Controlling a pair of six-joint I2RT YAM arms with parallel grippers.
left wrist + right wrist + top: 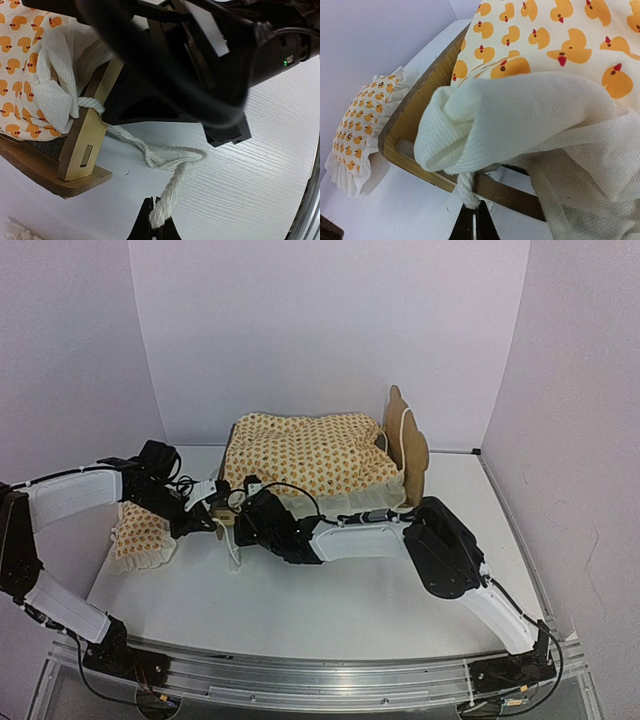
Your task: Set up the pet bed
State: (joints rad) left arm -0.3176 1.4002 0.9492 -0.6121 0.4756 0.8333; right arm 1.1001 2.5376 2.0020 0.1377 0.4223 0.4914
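The pet bed stands at the back middle, its scalloped wooden headboard on the right and the duck-print bedding spread over it. The matching pillow lies on the table to its left. Both grippers meet at the bed's left foot end. My left gripper is shut on the frayed end of a white cord that runs to the wooden corner post. My right gripper is shut on the same cord just under the bedding's white hem, at the foot rail.
The right gripper's dark body is close beside the left gripper. White walls enclose the table at the back and both sides. The ruffled pillow lies a short way left of the frame.
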